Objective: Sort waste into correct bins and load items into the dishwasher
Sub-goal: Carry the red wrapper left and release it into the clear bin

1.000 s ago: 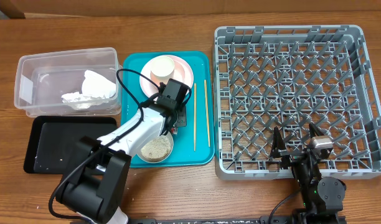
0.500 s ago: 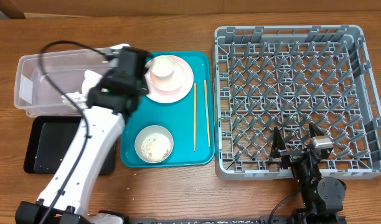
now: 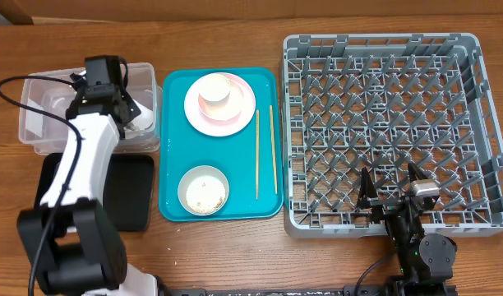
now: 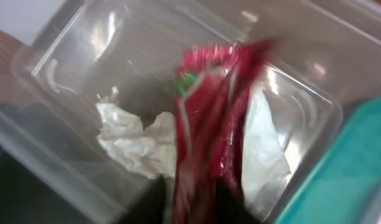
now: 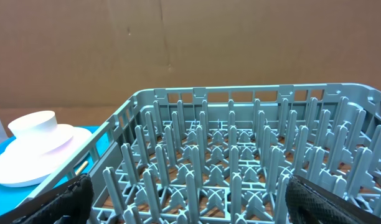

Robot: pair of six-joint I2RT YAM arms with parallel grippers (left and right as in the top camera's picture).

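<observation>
- Your left hand [image 3: 108, 78] has swung from the teal tray [image 3: 173, 131], where it was working beside the rice bowl [image 3: 183, 185] a second ago, to a spot above the clear tub [image 3: 34, 82].
- The wrist view is blurred, but the hand appears closed on the red snack wrapper [image 4: 209, 112], which dangles over the crumpled napkin [image 4: 131, 140] lying in the tub.
- The wrapper is off the tray and has not yet landed in a bin. Letting go here looks like your next move, and it would clear the second piece of waste.
- Your right hand [image 3: 391, 193] has not moved. It sits at the near edge of the grey dish rack [image 3: 383, 99], its fingers spread wide and holding nothing.
- Waste: one napkin, one wrapper, and a scatter of rice grains [image 3: 206, 189] inside the bowl.
- Bins: one clear tub and one black tray [image 3: 128, 193], side by side on the wooden surface [image 3: 235, 255].
- Dishes, all on the teal tray: one pink plate [image 3: 239, 115], one small vessel [image 3: 214, 90] on it (cup or bowl, I cannot tell), one bowl, and two chopsticks [image 3: 256, 152].
- There is one rack, and nothing is loaded in it yet.
</observation>
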